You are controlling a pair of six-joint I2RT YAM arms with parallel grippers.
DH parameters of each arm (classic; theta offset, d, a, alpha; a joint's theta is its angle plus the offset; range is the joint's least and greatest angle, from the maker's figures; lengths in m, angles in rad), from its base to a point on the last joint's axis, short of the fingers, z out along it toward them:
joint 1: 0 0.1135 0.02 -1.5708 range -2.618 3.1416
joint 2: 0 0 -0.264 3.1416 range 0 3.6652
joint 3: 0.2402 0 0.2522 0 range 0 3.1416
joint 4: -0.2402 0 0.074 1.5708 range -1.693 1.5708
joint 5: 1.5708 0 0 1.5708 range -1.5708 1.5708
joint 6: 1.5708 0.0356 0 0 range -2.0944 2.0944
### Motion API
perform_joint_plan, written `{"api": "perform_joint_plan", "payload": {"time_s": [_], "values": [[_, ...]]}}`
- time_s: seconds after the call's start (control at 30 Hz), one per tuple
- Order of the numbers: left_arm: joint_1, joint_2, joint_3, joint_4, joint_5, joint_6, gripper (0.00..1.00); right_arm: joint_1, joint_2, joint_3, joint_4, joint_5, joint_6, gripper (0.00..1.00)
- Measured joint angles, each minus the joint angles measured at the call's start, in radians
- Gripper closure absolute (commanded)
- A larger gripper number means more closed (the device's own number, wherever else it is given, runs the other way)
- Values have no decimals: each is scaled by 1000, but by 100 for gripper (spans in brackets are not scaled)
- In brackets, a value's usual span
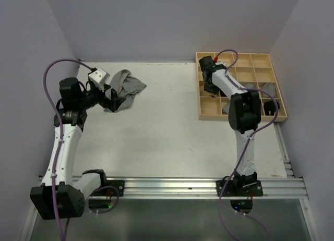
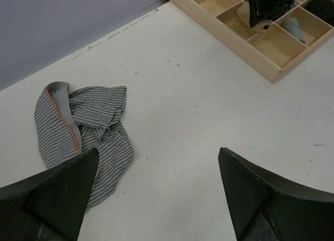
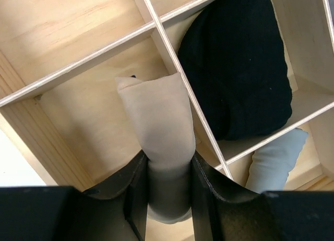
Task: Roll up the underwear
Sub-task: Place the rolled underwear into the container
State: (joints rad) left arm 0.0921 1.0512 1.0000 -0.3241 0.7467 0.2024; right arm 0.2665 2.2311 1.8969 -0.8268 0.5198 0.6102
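Left gripper, fingers spread wide, hovers beside the crumpled grey striped underwear near the table's far left corner. Right gripper pinches a rolled tan-beige underwear over a compartment along the left rim of the wooden grid tray at the far right corner. A black roll and a light grey roll occupy adjoining compartments.

Left arm: runs up the left side of the top view, bends at the elbow, wrist turned toward frame centre.
Left gripper: jaws spread wide, one finger in each lower corner of its wrist view.
Right arm: stretched up to the upper right of the top view, wrist pitched down.
Right gripper: jaws part-closed, pinching a beige underwear roll on both sides.
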Motion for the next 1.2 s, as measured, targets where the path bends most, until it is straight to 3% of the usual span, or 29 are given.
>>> {"api": "perform_joint_plan", "payload": {"time_s": [0.63,0.67,0.8,1.13,1.2], "values": [[0,-3,-25,-16,-43,28,0,-10,114,83,35,-130,80,99],[0,-2,-25,-17,-45,30,0,-10,117,86,34,-134,84,83],[0,19,-25,-32,-47,48,0,-16,116,86,31,-156,97,60],[0,64,-19,-66,-52,51,0,-31,90,32,87,-199,116,42],[0,75,-7,-71,-53,51,0,-32,89,32,89,-202,112,34]]}}
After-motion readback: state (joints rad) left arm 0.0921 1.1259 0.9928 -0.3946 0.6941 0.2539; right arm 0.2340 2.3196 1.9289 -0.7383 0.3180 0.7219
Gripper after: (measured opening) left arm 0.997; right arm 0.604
